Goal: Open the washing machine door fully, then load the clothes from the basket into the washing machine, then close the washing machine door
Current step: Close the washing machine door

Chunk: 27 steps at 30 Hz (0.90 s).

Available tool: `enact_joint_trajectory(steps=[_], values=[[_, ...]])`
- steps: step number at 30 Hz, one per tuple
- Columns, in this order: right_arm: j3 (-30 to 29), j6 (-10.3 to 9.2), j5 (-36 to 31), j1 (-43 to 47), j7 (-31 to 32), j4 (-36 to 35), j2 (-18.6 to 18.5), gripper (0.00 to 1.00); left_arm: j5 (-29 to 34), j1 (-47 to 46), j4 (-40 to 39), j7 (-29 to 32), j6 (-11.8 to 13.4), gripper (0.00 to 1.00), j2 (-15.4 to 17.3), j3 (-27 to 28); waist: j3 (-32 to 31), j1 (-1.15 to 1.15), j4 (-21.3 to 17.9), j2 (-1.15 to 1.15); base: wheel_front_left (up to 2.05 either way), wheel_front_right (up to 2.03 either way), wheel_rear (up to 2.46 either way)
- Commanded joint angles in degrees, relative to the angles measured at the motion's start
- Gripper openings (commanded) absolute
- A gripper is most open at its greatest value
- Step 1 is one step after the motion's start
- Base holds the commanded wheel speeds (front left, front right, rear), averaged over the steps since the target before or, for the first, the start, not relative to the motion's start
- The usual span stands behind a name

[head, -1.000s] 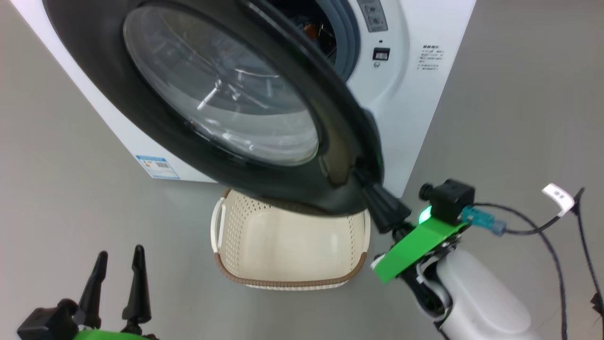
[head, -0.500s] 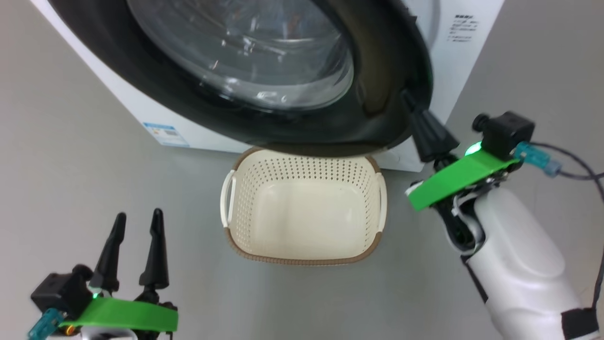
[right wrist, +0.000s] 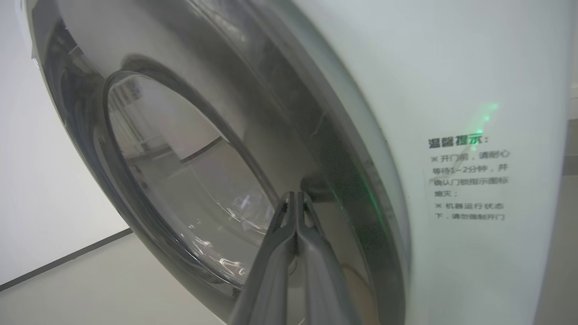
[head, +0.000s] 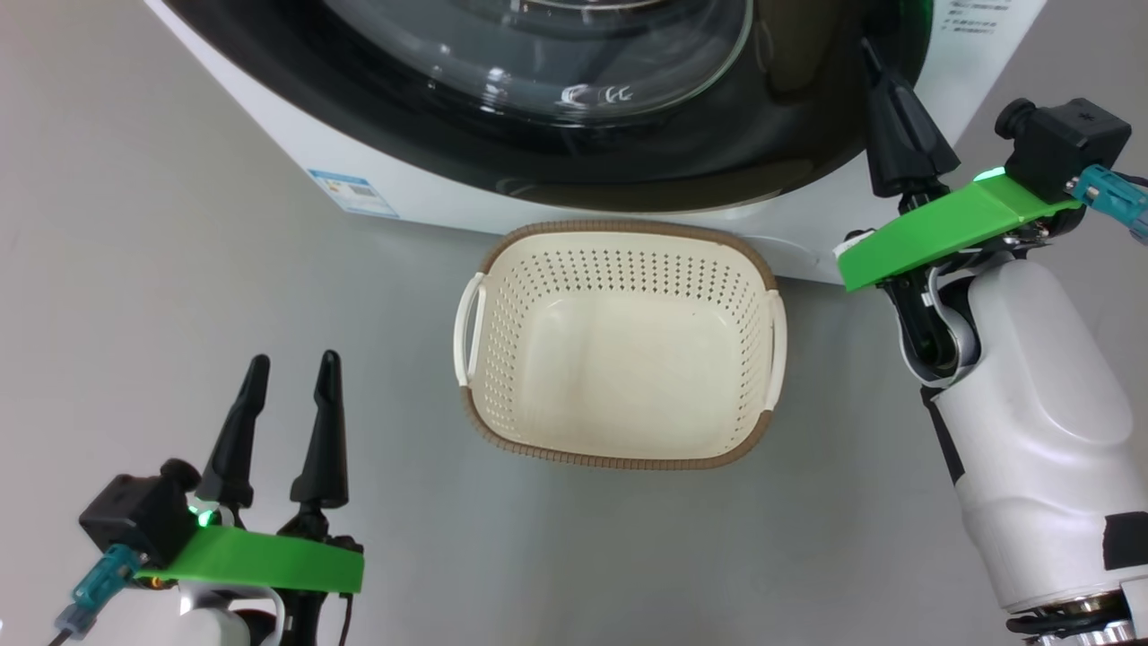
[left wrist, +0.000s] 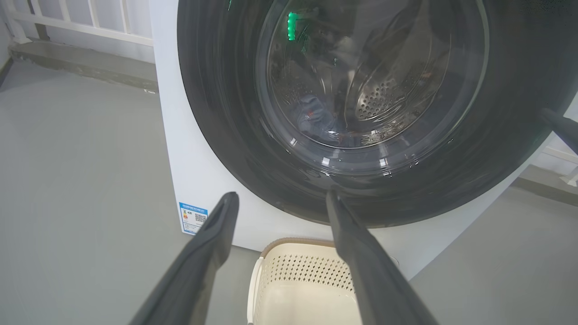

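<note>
Grey floor [head: 134, 269] carries all items. My right gripper [right wrist: 295, 195] is clenched on nothing, its tips at the rim of the washing machine door [head: 789, 117]. My left gripper [head: 295, 357] is released, well apart from the door. One basket [head: 619, 231] sits just before the one washing machine [head: 430, 193]. Through the door glass, the left wrist view reaches the clothes [left wrist: 316, 119], blue fabric in the drum; the head view catches glare there. The right wrist view resolves a printed notice [right wrist: 469, 178] headed "温馨提示". One blue label [head: 352, 191] is too small to read.
</note>
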Motion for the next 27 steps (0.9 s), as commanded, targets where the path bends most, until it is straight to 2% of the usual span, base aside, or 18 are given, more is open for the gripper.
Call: enact_joint_trajectory(steps=[1,7,11,12,15,17,18,19,27], values=[[0.1,0.07,-0.8,-1.8,-0.3,-1.1,1.1,0.00,-0.6,-1.5,-1.5,-0.4,-0.1,1.00,1.3,1.7,1.0,0.00,0.8,0.00,0.00,0.00,0.00],[-0.5,0.07,-1.5,-2.4,-0.3,-1.2,1.8,0.00,-0.7,-2.0,-1.1,-0.4,-0.1,1.00,1.5,1.6,1.3,0.00,0.7,0.00,0.00,0.00,0.00],[1.4,0.07,-1.0,0.2,-0.3,-1.6,2.1,0.00,-0.5,-1.5,-0.2,-0.4,-0.1,1.00,1.8,2.0,-0.2,0.00,-0.1,0.00,0.00,0.00,0.00],[1.9,0.07,-0.8,0.9,-0.3,-1.7,2.1,0.08,-0.5,-1.3,0.1,-0.4,-0.1,1.00,1.9,2.1,-0.5,0.00,-0.3,0.00,0.00,0.00,0.00],[3.2,0.07,-0.2,3.4,-0.3,-1.9,2.1,0.40,-0.4,-0.7,1.0,-0.4,-0.1,1.00,2.3,2.3,-1.8,0.00,-1.0,0.00,0.00,0.00,0.00],[4.0,0.07,0.3,5.0,-0.3,-2.3,2.1,0.78,-0.4,-0.3,1.7,-0.4,-0.1,1.00,2.6,2.5,-2.6,0.00,-1.5,0.00,0.00,0.00,0.00],[4.3,0.07,0.6,5.7,-0.3,-2.5,2.1,0.91,-0.3,-0.1,2.0,-0.4,-0.1,1.00,2.8,2.7,-2.9,0.00,-1.8,0.00,0.00,0.00,0.00],[4.6,0.07,0.8,6.3,-0.3,-2.7,2.1,0.99,-0.4,0.0,2.3,-0.4,-0.1,1.00,3.0,2.9,-3.3,0.00,-2.1,0.00,0.00,0.00,0.00],[6.4,0.07,2.5,11.8,-0.3,-3.7,1.9,1.00,-0.7,1.4,4.5,-0.4,-0.1,1.00,4.7,4.0,-6.9,0.00,-4.8,0.00,0.00,0.00,0.00]])
